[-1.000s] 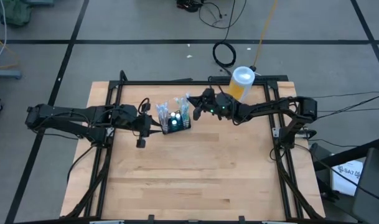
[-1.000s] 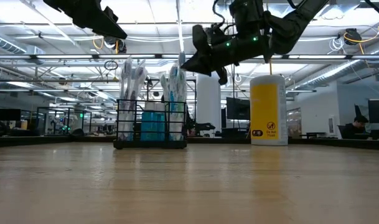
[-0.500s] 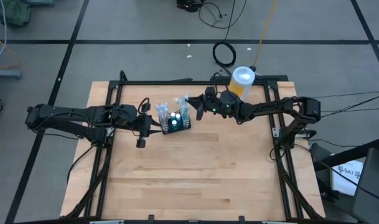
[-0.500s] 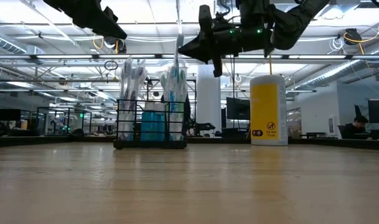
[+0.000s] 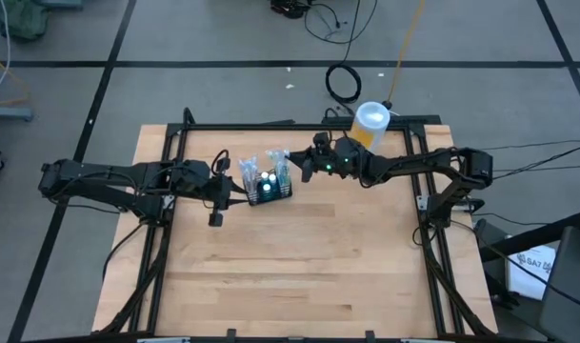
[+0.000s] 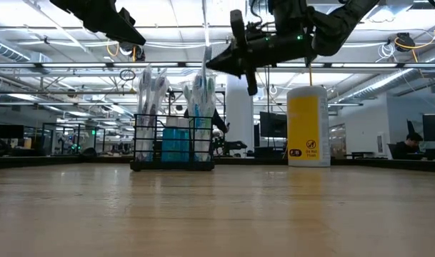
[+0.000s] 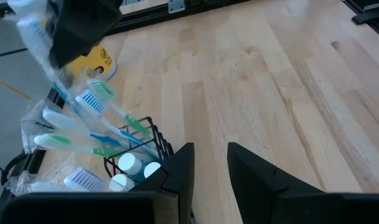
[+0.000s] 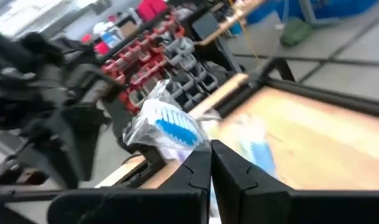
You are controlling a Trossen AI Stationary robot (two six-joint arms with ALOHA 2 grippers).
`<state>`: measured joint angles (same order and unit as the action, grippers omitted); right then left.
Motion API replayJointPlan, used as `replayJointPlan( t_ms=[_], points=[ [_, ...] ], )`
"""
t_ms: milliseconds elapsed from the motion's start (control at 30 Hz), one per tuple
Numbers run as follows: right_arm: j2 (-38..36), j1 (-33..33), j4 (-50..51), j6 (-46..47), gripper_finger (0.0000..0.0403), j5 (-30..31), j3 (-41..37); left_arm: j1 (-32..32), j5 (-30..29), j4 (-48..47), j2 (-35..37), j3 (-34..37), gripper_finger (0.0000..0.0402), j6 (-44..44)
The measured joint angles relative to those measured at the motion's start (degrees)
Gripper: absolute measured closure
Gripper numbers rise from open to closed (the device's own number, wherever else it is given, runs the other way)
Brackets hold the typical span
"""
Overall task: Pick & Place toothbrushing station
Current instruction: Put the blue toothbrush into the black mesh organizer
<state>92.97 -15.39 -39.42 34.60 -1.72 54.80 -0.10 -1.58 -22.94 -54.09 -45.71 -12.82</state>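
Observation:
The black wire caddy (image 5: 270, 188) stands on its base at the table's far middle. It holds wrapped white-and-blue toothbrushes (image 6: 151, 89) and teal tubes (image 6: 176, 146), and also shows in the left wrist view (image 7: 137, 154). My right gripper (image 5: 299, 165) hovers level just right of the brush tops (image 6: 214, 63), shut on one wrapped toothbrush (image 8: 168, 127). My left gripper (image 5: 236, 193) is open, above and just left of the caddy (image 7: 209, 167). My right gripper pinches a clear-wrapped toothbrush between its two fingers, just below the blue-bristled head (image 8: 188, 147). The fingers come nearly level from the table's right and lie across the brush. The brush stands about upright (image 6: 206, 61); its lower end is hidden among the other brushes in the caddy.
A yellow canister with a white lid (image 5: 370, 125) stands at the table's far edge behind my right arm (image 6: 308, 126). A black frame rail (image 5: 299, 125) runs along the far edge. Bare wood (image 5: 299, 267) lies toward the near side.
My right gripper has risen a little and tipped from slanting downward to nearly level at the tops of the toothbrushes. My left arm and the caddy have kept still.

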Motion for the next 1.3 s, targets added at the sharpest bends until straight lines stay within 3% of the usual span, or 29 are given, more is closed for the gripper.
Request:
replayJointPlan(
  t_ms=[133, 567, 667, 1300],
  points=[
    [0.02, -1.04, -1.43, 3.65, 0.0403, -0.21, 0.01, 0.02, 0.00, 0.00, -0.01, 0.00, 0.0300, 0.05],
    [-0.02, -2.91, -4.35, 16.85, 0.0403, -11.85, 0.01, 0.02, 0.00, 0.00, -0.01, 0.00, 0.0300, 0.04],
    [-0.02, -3.30, -3.56, 18.68, 0.0403, -12.04, 0.01, 0.02, -0.01, 0.00, -0.01, 0.00, 0.0300, 0.02],
    [0.00, -4.89, 11.93, 8.79, 0.0403, -11.89, 0.05, 0.02, -0.01, 0.04, -0.01, 0.00, 0.0300, 0.23]
  ],
)
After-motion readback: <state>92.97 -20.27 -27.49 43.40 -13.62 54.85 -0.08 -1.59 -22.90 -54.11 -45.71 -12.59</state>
